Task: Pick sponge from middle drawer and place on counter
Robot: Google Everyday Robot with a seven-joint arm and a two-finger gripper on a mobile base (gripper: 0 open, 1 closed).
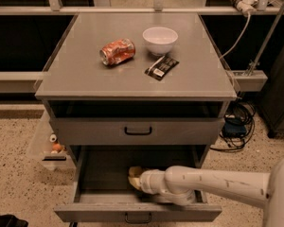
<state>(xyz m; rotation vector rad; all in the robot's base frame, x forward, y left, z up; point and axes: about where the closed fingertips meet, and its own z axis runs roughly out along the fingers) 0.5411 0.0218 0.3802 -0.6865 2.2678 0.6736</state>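
The middle drawer (99, 174) is the lowest grey tray, pulled open, with a small black handle on its front. My white arm reaches into it from the right. My gripper (138, 179) is at the arm's end inside the drawer. The pale yellow-tan patch right at the gripper's tip is its own fingers; the sponge can't be made out. The counter (85, 74) is the grey cabinet top above.
On the counter lie a crushed red can (117, 52), a white bowl (160, 39) and a black snack wrapper (161, 67). A closed handled drawer front (137, 131) sits above the open drawer. Cables lie on the floor at right (236, 122).
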